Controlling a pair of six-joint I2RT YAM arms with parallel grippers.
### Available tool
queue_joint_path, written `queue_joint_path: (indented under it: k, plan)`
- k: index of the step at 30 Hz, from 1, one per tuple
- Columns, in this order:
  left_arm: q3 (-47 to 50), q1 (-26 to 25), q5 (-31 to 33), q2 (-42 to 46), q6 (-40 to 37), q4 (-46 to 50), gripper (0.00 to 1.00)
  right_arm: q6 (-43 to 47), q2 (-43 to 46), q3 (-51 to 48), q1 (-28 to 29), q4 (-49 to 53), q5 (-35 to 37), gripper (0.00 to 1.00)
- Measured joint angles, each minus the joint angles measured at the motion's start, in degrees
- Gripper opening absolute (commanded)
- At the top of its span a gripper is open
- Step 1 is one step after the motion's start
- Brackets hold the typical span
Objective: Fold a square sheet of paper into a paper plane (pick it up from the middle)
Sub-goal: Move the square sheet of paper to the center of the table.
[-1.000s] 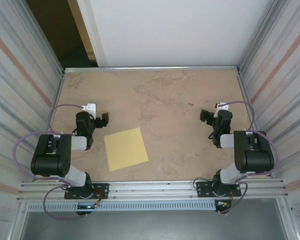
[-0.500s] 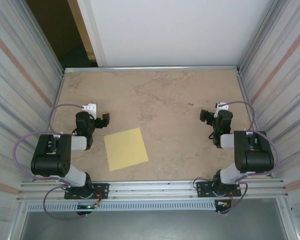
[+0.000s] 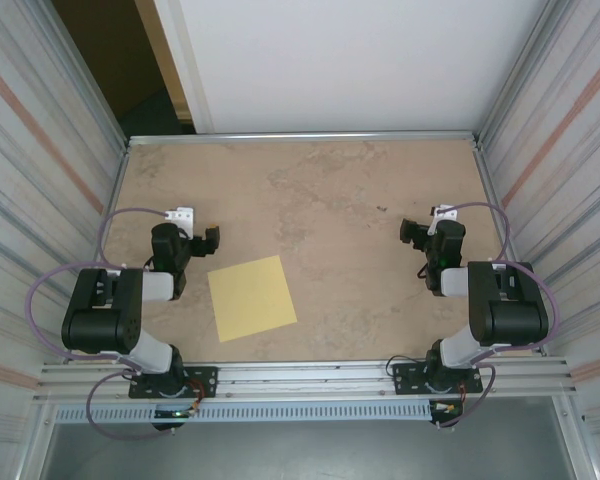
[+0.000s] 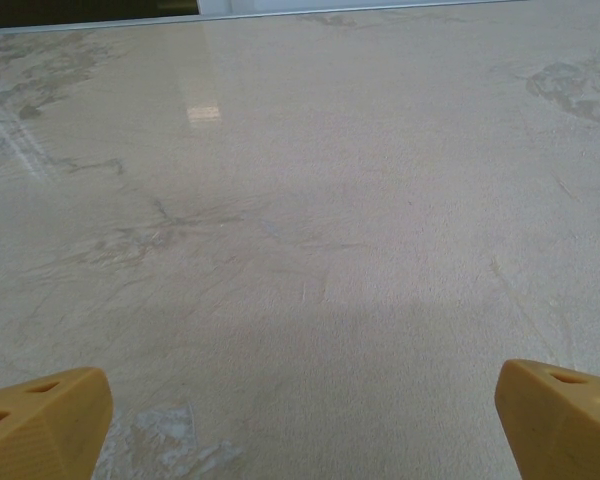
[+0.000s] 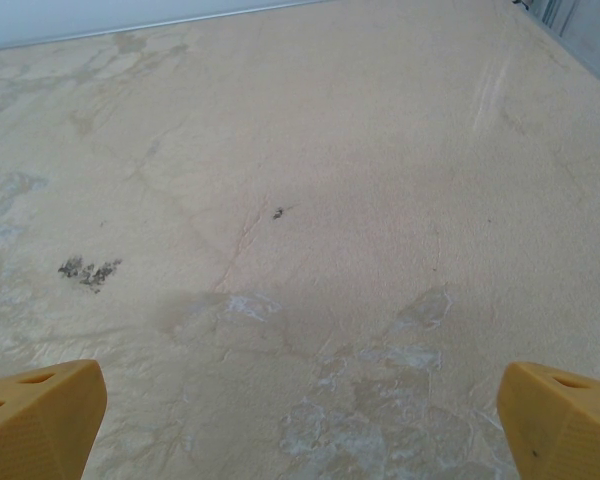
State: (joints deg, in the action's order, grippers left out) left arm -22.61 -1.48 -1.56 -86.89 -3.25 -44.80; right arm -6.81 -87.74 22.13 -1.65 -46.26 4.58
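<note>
The square sheet of paper (image 3: 251,297) is pale yellow and lies flat and unfolded on the table, slightly turned, near the front and left of centre. My left gripper (image 3: 205,240) hovers just behind the sheet's far left corner, apart from it. It is open, and its yellow fingertips (image 4: 50,420) stand wide over bare tabletop with nothing between them. My right gripper (image 3: 412,232) is far to the right of the sheet. It is open as well, and between its fingertips (image 5: 560,415) there is only bare table.
The beige stone-patterned table (image 3: 330,190) is framed by a metal rim (image 3: 300,136). Corrugated walls (image 3: 30,170) close in the left and right sides. Both arm bases sit on the front rail (image 3: 300,378). Purple cables (image 3: 110,225) loop beside each arm.
</note>
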Motion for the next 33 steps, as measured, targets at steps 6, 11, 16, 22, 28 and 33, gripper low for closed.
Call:
queue_joint_path:
  k: [6, 11, 16, 22, 28, 33]
  plan:
    - [0.07, 0.00, 0.33, 2.51, 0.07, 1.38, 0.99, 0.04, 3.67, 0.37, 0.50, 4.79, 1.22, 0.99]
    - [-3.15, 0.00, 2.62, 12.72, 3.32, 13.84, 0.99, -0.39, 13.03, 7.58, 4.87, 19.28, 6.40, 0.99]
    - [-9.88, 0.00, 2.62, 19.06, 11.41, 26.47, 0.99, -5.64, 17.97, 21.68, 10.10, 36.17, 7.06, 0.99]
    - [-17.46, 0.02, 0.07, 22.05, 21.92, 40.26, 0.99, -13.53, 15.72, 34.38, 20.13, 52.46, -0.70, 0.99]
    - [-17.88, 0.37, -3.48, 21.94, 26.53, 44.70, 0.99, -20.87, 3.91, 40.87, 34.32, 59.93, -7.30, 0.96]
    - [-17.88, 0.39, -4.46, 21.29, 27.98, 45.07, 0.99, -24.02, -6.93, 44.48, 43.52, 62.49, -9.90, 0.84]
